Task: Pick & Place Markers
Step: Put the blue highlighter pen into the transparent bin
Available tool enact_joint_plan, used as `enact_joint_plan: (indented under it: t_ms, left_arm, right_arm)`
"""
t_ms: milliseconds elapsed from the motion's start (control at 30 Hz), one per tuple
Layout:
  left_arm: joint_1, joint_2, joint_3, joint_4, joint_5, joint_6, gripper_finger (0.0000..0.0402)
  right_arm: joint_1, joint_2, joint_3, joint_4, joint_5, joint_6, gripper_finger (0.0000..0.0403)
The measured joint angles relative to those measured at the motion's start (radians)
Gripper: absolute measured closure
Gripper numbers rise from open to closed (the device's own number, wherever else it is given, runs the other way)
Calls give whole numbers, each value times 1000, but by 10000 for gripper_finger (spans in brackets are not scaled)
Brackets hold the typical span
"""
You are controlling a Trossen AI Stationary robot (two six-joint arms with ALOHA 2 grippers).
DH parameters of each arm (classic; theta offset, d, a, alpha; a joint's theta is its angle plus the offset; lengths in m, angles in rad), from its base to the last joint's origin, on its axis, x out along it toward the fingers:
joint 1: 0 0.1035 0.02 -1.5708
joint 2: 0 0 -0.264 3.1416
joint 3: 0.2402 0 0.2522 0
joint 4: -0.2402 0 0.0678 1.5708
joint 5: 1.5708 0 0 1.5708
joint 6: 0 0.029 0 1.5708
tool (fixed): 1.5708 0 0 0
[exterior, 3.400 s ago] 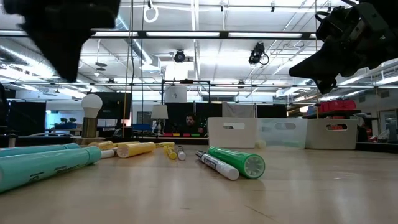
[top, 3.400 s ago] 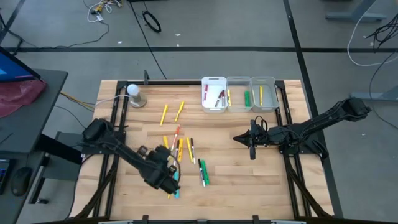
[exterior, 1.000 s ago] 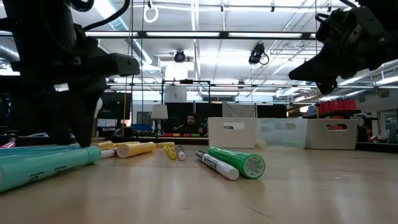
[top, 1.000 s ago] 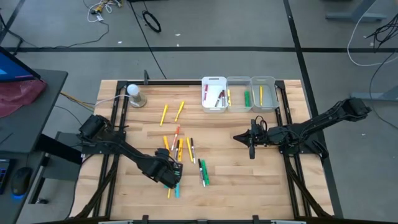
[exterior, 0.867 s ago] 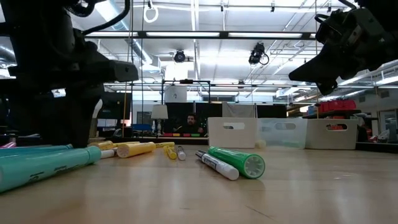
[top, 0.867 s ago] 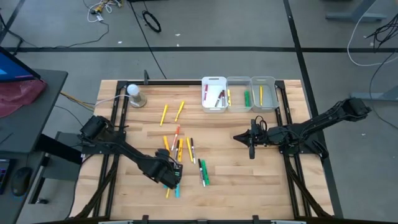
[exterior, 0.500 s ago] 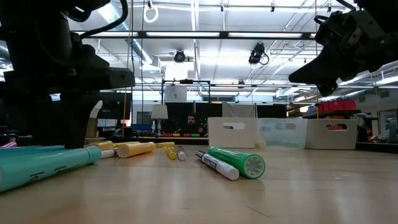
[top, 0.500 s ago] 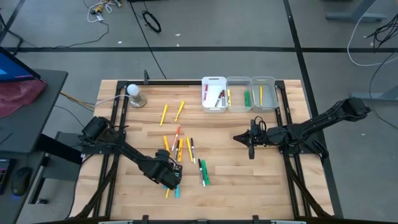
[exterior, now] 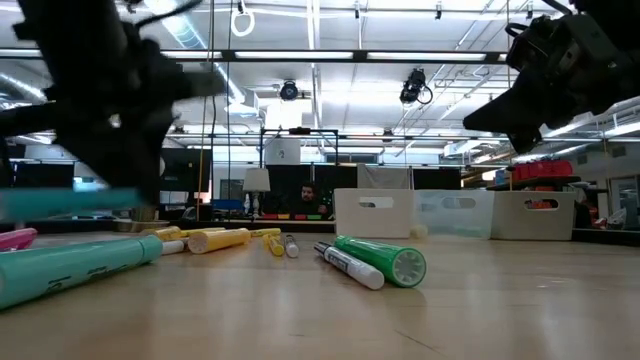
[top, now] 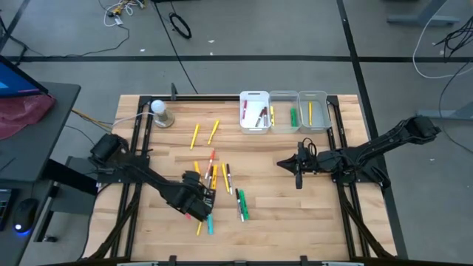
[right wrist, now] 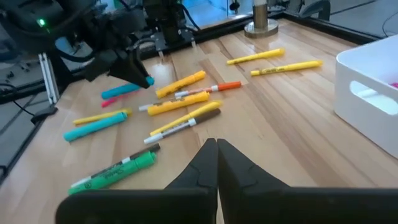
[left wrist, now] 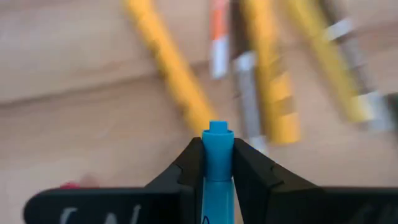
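My left gripper (top: 195, 201) is above the near-left part of the table, shut on a cyan marker (left wrist: 217, 168) held above the wood. In the low view this marker (exterior: 70, 200) shows as a blurred level bar. Another cyan marker (top: 209, 224) lies on the table just nearer. More markers lie flat in a cluster (top: 216, 176), with two yellow ones (top: 204, 133) farther off and a green one (top: 242, 205) to the right. My right gripper (top: 298, 176) hangs shut above the table's right half, touching nothing; its wrist view shows the shut fingers (right wrist: 216, 155). My left gripper pinches the cyan marker between its two fingers (left wrist: 189, 165), one on each side of the barrel. The marker's end (left wrist: 217, 132) sticks out past them. The marker is lifted clear of the table and lies about level in the low view.
A white bin (top: 253, 111) and two clear bins (top: 283, 111) (top: 312, 109) stand at the far edge, each holding markers. A bulb-topped object (top: 161, 113) stands at the far left corner. Bare wood lies near the right front. A person (exterior: 307, 197) sits far behind the table.
My left gripper has risen from the table with the cyan marker and shifted slightly toward the far-left. That marker lay beside the other cyan one on the wood; it is now lifted clear while the other stays put. The right arm has kept still.
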Motion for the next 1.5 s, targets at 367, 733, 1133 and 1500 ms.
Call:
enact_joint_plan:
  t_ms: [367,733,1133,1500]
  left_arm:
    - [91,-135,0,621,-317,786,337]
    - [256,24,1,1552,-86,1527,335]
    - [275,51,1,1697,-63,1624,330]
    - [273,51,1,1706,-59,1627,328]
  right_arm:
    - [-2,9,0,214,-49,6,396]
    - [38,268,1,536,-211,-68,263]
    - [55,511,118,760,-105,-160,181]
    - [55,575,234,740,-123,-208,266]
